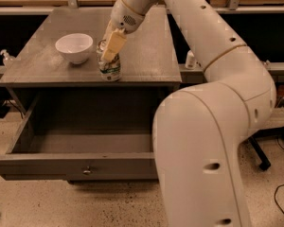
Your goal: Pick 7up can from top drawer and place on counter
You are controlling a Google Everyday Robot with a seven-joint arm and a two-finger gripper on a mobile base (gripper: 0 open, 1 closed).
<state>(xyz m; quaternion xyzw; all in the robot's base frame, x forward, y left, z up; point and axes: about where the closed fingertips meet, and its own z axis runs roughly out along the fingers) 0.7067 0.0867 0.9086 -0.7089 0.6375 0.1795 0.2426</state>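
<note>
The 7up can (110, 68), silvery with a green-and-white label, stands upright on the counter (146, 51) near its front edge, right of a white bowl. My gripper (109, 48) comes down from the upper right and is shut on the can, its tan fingers (113, 44) gripping the can's upper part. The top drawer (80, 148) is pulled wide open below the counter, and its visible inside is bare. The drawer's front panel carries a small round knob (87, 170).
A white bowl (74, 47) sits on the counter left of the can. A white pump bottle (6, 58) stands on a shelf at far left, and a small bottle (190, 59) at the right. My large white arm fills the right foreground. Benches with cables run along the back.
</note>
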